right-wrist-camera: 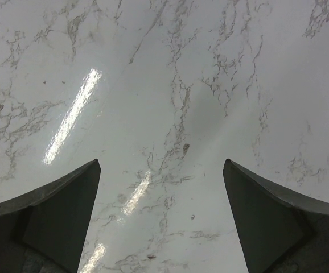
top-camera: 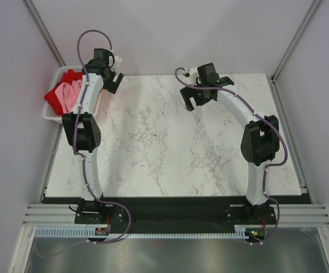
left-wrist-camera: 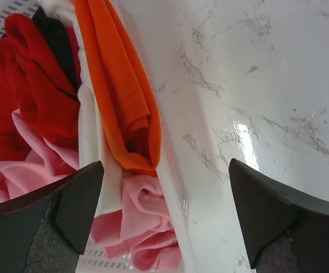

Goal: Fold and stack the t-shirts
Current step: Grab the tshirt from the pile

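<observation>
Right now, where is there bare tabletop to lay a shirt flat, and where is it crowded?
Bare marble table runs from the basket's right wall across to the right arm, including under the open right fingers. Crowded: the far-left corner, where the t-shirts fill the basket and the open left fingers hover at its rim.

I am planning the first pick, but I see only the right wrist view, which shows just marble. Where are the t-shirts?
Observer: All the t-shirts lie crumpled in the white basket at the table's far left corner.
Operator: Is the other arm near them?
Observer: Yes, the left gripper hangs open above the basket's table-side rim.
Operator: Which shirt is closest to it?
Observer: The orange-red shirt, draped along that rim; the pale pink shirt bunches beside it.
</observation>
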Tool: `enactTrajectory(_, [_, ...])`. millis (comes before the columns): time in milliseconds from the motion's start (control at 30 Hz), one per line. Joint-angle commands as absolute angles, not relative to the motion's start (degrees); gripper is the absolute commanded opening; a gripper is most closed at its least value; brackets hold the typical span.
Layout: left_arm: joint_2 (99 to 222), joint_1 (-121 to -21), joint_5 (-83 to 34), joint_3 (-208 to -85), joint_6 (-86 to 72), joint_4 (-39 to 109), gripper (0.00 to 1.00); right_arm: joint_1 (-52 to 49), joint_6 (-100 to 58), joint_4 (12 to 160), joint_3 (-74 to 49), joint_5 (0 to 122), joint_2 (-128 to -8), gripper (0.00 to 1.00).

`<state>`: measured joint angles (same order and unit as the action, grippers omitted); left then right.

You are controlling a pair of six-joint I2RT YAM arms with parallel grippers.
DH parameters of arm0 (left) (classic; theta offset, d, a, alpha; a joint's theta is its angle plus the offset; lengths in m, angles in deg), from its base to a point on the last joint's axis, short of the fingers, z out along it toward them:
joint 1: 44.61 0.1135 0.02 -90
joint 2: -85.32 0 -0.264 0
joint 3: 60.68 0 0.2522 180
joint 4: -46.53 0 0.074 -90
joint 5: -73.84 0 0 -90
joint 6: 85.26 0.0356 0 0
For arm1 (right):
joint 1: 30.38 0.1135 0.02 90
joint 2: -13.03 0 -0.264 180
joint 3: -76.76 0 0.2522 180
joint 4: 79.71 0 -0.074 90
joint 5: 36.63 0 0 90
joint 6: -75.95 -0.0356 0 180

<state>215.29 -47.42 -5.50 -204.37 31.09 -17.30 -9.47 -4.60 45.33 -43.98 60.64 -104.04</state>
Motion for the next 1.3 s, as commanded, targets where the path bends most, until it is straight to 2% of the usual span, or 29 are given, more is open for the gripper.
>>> enactTrajectory(0, [216.9,-47.1,-3.7,-207.5,32.8,-14.4,1.0,-9.1,-3.3,45.2,-45.6,61.0,-104.8,0.98])
enactTrajectory(100, [217.3,-46.9,-4.3,-208.1,33.2,-13.6,0.9,-8.8,-2.8,45.2,-45.5,60.3,-104.7,0.98])
enactTrajectory(167, [218.1,-46.9,-3.6,-208.9,33.7,-12.9,0.79,-8.7,-2.8,45.2,-44.9,60.1,-104.7,0.98])
enactTrajectory(333, [219.7,-46.5,-2.4,-211.4,34.4,-11.8,0.65,-8.4,-3.0,45.2,-44.6,60.1,-105.3,0.98])
enactTrajectory(433, [220.1,-46.3,-1.8,-211.5,34.2,-10.9,0.43,-8.2,-3.2,45.1,-45.1,60.1,-105.9,0.98])
enactTrajectory(467, [220.1,-46.3,-1.2,-211.5,34.0,-10.6,0.2,-8.1,-3.0,45.2,-45.4,60.1,-105.9,0.98])
enactTrajectory(533, [220.0,-46.2,-0.5,-211.7,33.7,-9.6,0.05,-8.0,-3.1,45.1,-45.5,60.2,-106.0,0.98])
enactTrajectory(567, [219.6,-46.1,0.1,-211.8,33.6,-9.3,0.02,-7.9,-2.8,45.0,-45.6,60.3,-106.1,0.98])
enactTrajectory(900, [209.9,-46.2,1.2,-217.3,35.7,-1.0,0.02,-7.9,-0.8,45.2,-48.2,59.4,-105.4,0.98])
enactTrajectory(1067, [202.2,-48.6,-2.2,-216.9,40.5,5.5,0.02,-8.0,1.2,45.6,-57.3,57.9,-105.3,0.98])
enactTrajectory(1200, [198.7,-52.5,-3.2,-216.8,42.4,7.6,0.02,-7.9,0.1,47.8,-61.6,53.9,-104.8,0.98])
enactTrajectory(1267, [196.9,-55.1,-4.0,-216.8,41.7,7.5,0.02,-8.0,-1.7,49.2,-62.2,49.2,-104.1,0.94])
